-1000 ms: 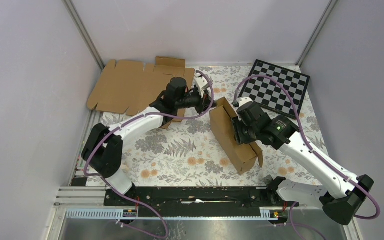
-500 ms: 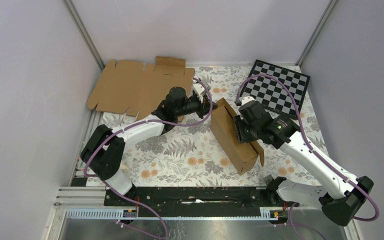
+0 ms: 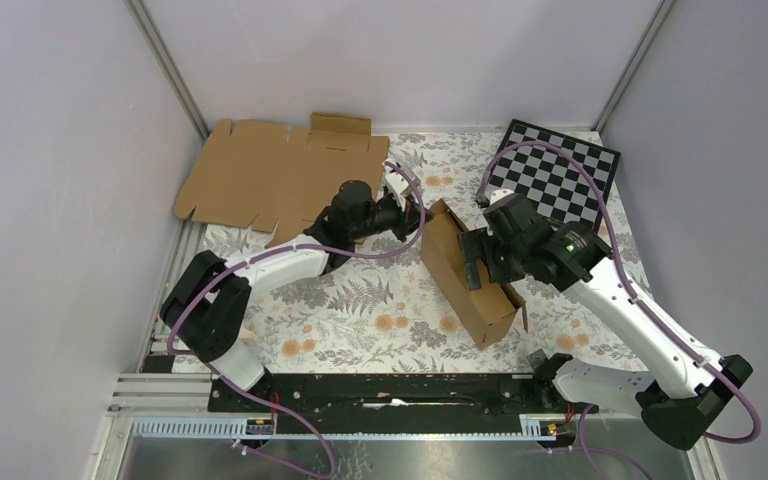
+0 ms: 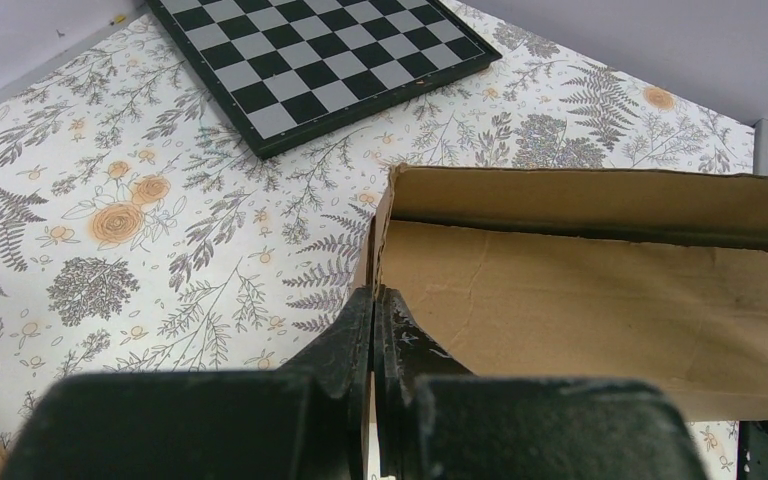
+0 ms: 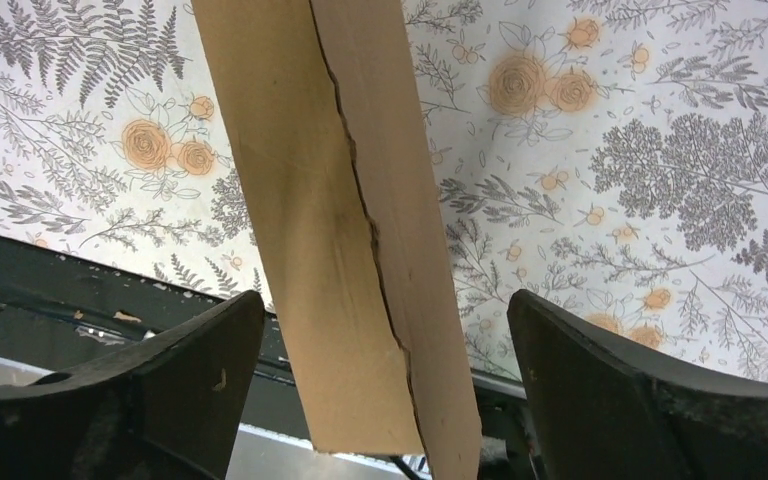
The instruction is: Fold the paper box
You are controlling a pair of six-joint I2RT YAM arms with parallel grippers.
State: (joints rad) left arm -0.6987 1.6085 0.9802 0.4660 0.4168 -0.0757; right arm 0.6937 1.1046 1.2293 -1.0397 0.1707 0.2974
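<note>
Brown cardboard, the paper box (image 3: pixel 452 272) stands part-folded in the middle of the floral bench (image 3: pixel 350 310), between my two arms and near the checkerboard (image 3: pixel 557 180). My left jaws are clenched tight, tips at the box's far corner. My right jaws are released and spread wide, one finger either side of an upright wall. A flat cardboard sheet (image 3: pixel 270 175) lies back left.

The right gripper (image 5: pixel 382 310) has spread its 2 fingers wide and let go of the paper box (image 3: pixel 452 270) wall, which now stands free between them, while the left gripper (image 3: pixel 412 208) has stayed almost in place.
</note>
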